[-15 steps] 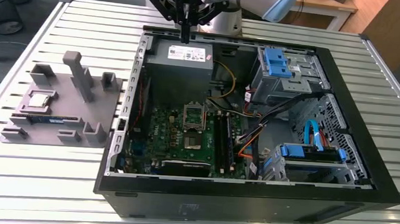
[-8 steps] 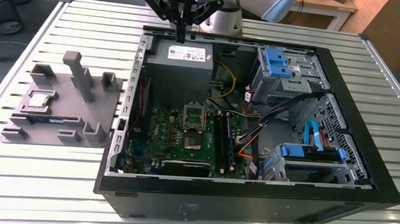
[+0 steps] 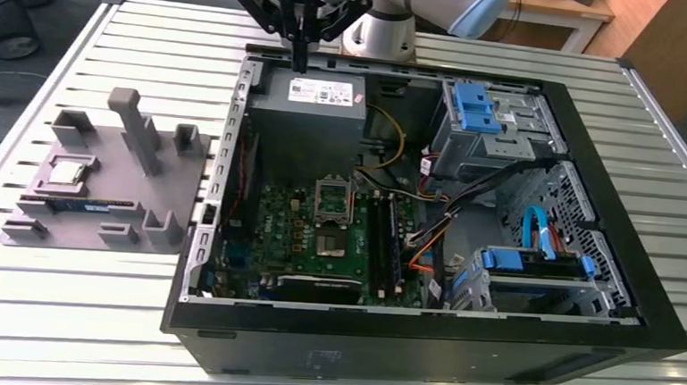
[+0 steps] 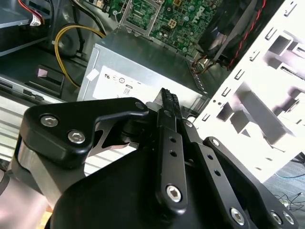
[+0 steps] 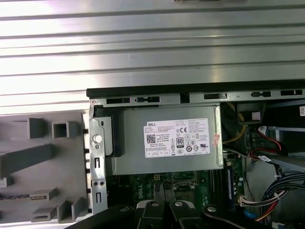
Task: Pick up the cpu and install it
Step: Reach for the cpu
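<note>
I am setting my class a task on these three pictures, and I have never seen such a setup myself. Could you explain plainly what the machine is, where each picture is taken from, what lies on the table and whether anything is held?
The machine is a robot arm with a black gripper for a hand. The exterior view comes from a camera standing off the arm. Both wrist views come from cameras riding on the arm and looking past the gripper. On the slatted metal table lies an open computer case with its green motherboard exposed. At the exterior view's left, a grey holder carries the cpu, a small silvery square. The gripper is shut and holds nothing. It hangs over the grey power supply box, well apart from the cpu.
</note>
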Robot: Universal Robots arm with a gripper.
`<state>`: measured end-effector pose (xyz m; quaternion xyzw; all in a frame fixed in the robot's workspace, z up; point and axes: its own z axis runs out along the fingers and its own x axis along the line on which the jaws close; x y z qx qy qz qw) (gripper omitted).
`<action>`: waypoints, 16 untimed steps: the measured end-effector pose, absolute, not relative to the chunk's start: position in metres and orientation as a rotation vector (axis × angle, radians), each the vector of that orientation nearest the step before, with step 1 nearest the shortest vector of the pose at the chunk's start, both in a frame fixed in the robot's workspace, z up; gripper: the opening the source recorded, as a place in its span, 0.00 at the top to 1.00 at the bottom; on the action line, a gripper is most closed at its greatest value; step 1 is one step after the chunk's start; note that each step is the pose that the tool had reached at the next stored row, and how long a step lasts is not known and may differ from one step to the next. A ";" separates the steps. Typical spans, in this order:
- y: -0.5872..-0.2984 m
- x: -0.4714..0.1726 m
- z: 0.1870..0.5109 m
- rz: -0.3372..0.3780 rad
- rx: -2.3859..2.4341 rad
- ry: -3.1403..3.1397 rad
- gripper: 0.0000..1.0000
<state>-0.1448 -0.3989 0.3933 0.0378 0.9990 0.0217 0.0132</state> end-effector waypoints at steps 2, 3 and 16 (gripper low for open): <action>-0.399 -0.148 0.393 0.068 0.118 3.112 0.89; -0.399 -0.149 0.393 0.068 0.118 3.112 0.89; -0.399 -0.164 0.393 0.068 0.118 3.111 0.89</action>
